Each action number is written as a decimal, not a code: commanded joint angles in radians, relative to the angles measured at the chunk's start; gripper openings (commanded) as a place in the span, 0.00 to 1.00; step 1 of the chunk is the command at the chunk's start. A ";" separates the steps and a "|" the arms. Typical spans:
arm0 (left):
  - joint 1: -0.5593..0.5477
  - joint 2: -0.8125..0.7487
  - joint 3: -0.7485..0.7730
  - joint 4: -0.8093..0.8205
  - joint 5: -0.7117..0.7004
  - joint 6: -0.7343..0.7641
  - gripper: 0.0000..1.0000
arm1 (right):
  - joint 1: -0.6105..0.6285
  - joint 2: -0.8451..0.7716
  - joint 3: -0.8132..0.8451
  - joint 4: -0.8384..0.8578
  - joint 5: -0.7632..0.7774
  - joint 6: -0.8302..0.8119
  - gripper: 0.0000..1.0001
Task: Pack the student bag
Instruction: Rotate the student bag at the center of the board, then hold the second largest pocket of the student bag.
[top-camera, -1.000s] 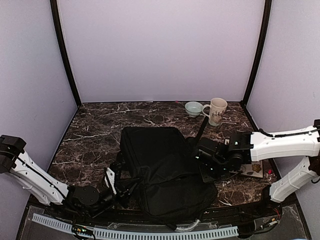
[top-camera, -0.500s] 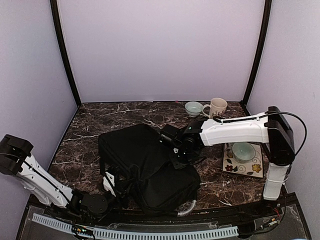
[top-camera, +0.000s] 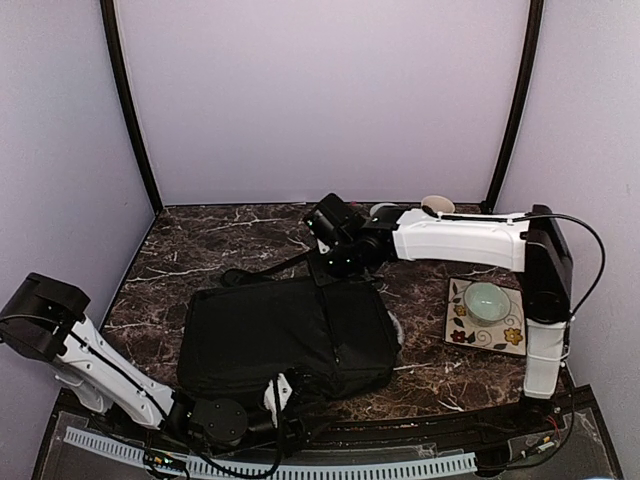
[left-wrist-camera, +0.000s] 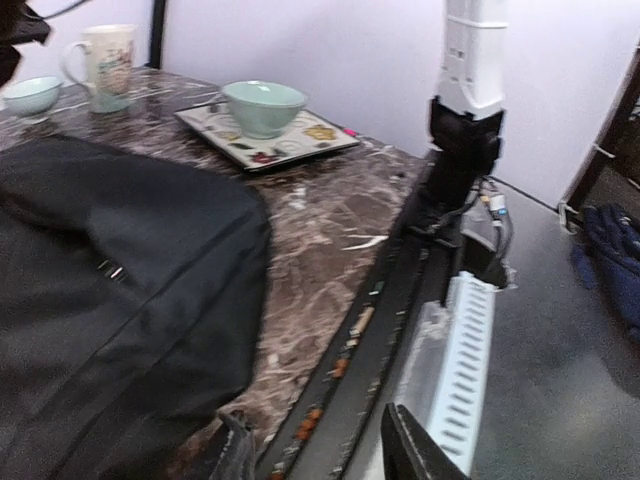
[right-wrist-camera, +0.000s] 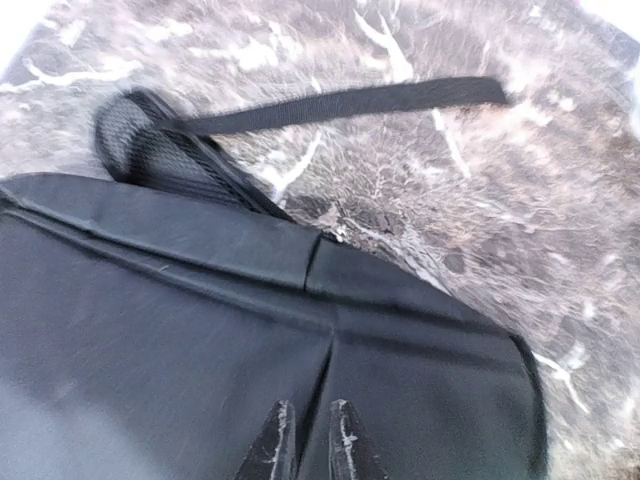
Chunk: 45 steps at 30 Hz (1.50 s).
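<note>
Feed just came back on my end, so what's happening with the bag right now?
The bag lies flat near the table's front edge. The right gripper hovers over its far edge, fingers barely apart, gripping nothing. The left gripper sits open at the near edge, also empty.

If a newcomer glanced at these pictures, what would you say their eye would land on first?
The big black student bag lies flat across the middle of the marble table, its strap stretched out just behind it. The right gripper hangs over the bag near its far edge, and a pale green bowl sits on a flowered plate at the right.
</note>
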 joint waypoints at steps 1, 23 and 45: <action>-0.008 -0.139 0.163 -0.305 0.269 0.060 0.49 | 0.010 -0.222 -0.050 0.003 0.066 0.019 0.17; 0.305 -0.277 0.350 -0.925 0.368 0.336 0.54 | 0.343 -0.494 -0.527 -0.091 0.199 0.444 0.43; 0.558 0.103 0.726 -1.252 0.653 0.442 0.70 | 0.255 -0.794 -1.121 0.426 0.004 0.467 0.53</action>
